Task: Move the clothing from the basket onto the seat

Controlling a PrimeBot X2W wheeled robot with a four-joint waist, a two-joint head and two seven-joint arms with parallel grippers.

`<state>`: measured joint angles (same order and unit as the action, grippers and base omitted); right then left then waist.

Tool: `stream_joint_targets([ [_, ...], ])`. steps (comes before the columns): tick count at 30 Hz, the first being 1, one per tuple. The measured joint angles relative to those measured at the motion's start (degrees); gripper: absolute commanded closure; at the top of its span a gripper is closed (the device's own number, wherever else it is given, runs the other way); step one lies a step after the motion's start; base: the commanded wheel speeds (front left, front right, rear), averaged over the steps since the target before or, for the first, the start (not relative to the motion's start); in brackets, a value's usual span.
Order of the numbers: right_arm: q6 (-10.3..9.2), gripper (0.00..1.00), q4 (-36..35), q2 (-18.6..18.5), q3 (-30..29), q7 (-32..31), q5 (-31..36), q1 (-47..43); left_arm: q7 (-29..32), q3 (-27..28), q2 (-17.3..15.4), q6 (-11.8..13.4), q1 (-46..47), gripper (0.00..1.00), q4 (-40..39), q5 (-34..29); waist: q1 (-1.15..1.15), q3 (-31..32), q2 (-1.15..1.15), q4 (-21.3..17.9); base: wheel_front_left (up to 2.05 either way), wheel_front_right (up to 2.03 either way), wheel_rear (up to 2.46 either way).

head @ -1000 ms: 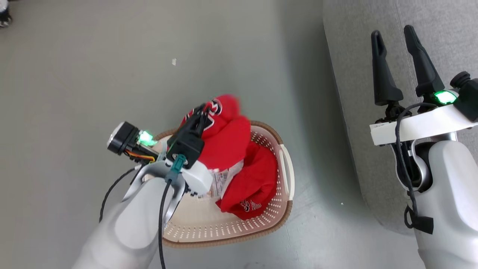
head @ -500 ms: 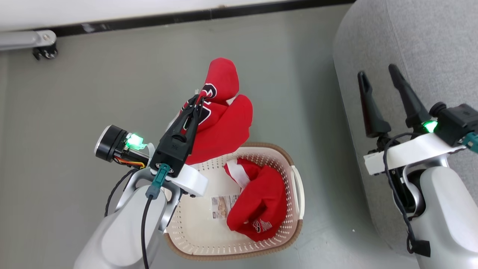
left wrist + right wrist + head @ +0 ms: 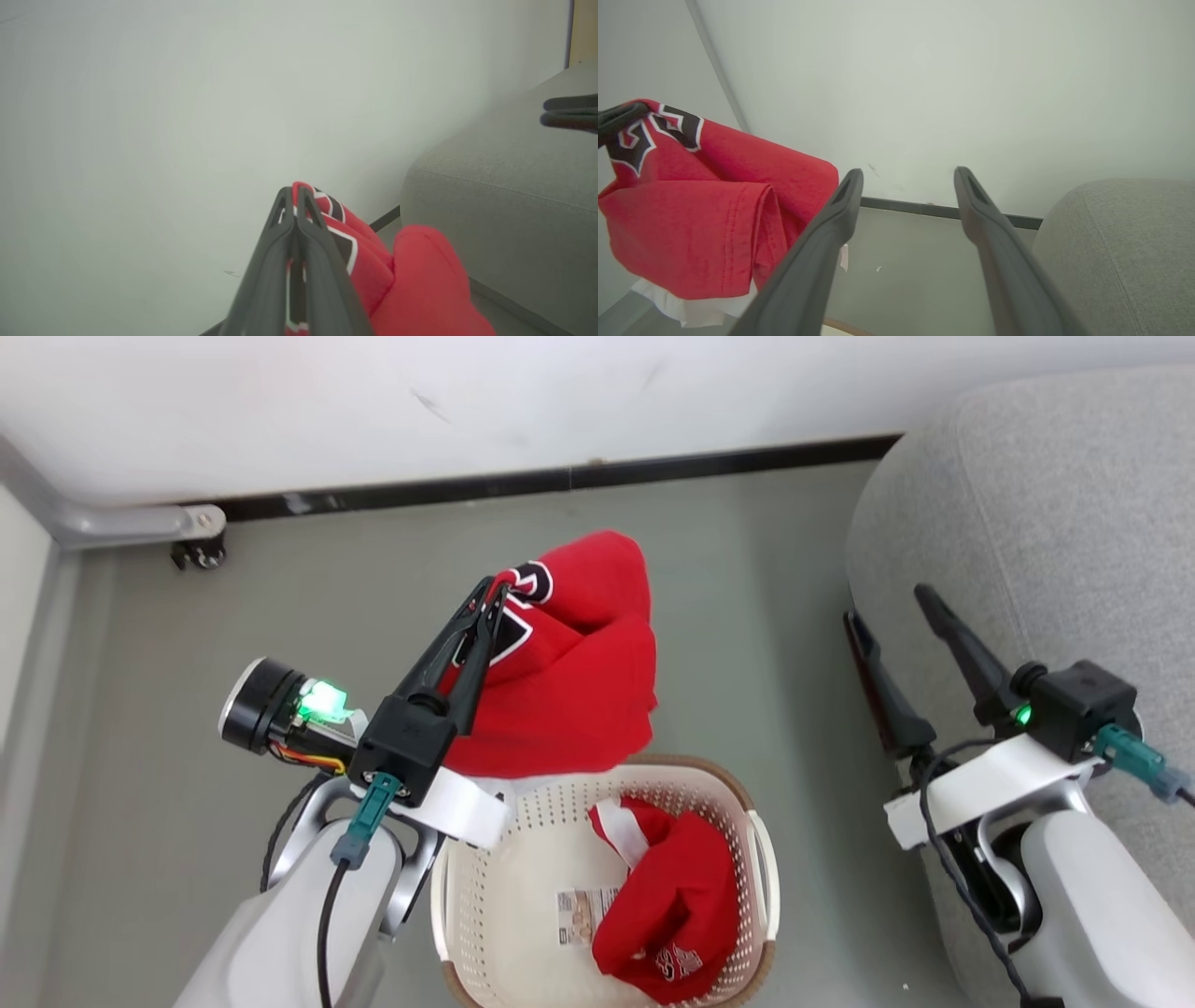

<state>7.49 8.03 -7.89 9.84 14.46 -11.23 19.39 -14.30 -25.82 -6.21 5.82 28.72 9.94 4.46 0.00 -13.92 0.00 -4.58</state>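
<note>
My left gripper (image 3: 493, 590) is shut on a red jersey (image 3: 569, 681) and holds it in the air above the far rim of the cream basket (image 3: 761, 840). The left wrist view has the same jersey (image 3: 416, 280) pinched at the closed fingertips (image 3: 295, 191). A second red jersey (image 3: 677, 905) lies crumpled in the basket's right half. My right gripper (image 3: 887, 602) stands open and empty by the edge of the grey seat (image 3: 1036, 513), its fingers (image 3: 840, 200) spread wide in the right wrist view, where the lifted jersey (image 3: 691, 210) hangs at left.
A paper label (image 3: 581, 913) lies on the basket's floor. A white wall (image 3: 467, 401) with a dark baseboard (image 3: 560, 481) runs behind. A grey bar with a castor (image 3: 191, 537) sits at far left. Grey floor (image 3: 766, 616) separates basket and seat.
The head camera has tilted up, bringing the wall into view. My left gripper has lifted the red jersey out of the basket, clear of the second jersey. The right gripper stays open.
</note>
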Motion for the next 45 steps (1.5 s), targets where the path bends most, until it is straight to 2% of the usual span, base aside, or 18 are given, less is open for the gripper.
stream_joint_targets([
  [16,0.00,0.00,0.9,-3.7,8.5,0.0,-3.5,-4.2,0.0,2.1,-1.7,-2.0,-4.7,1.00,-2.9,3.4,0.00,8.6,0.00,1.2,0.00,0.00,0.00],
  [29,0.00,0.00,-2.7,-9.1,24.8,-3.4,-11.4,-4.5,-0.2,1.8,-3.1,-3.8,-5.4,1.00,-4.7,3.5,0.00,13.9,0.00,1.8,0.00,0.00,0.00],
  [39,0.01,0.00,-5.2,-13.6,33.9,-6.9,-15.1,0.7,-0.2,0.6,-3.1,-4.8,-5.6,1.00,-6.0,3.6,0.00,16.1,0.00,2.6,0.00,0.00,0.00],
  [45,0.01,0.00,-5.5,-13.6,39.1,-7.9,-17.2,4.5,0.0,-0.3,-2.9,-5.1,-5.6,1.00,-6.8,3.6,0.00,16.4,0.00,3.2,0.00,0.00,0.00],
])
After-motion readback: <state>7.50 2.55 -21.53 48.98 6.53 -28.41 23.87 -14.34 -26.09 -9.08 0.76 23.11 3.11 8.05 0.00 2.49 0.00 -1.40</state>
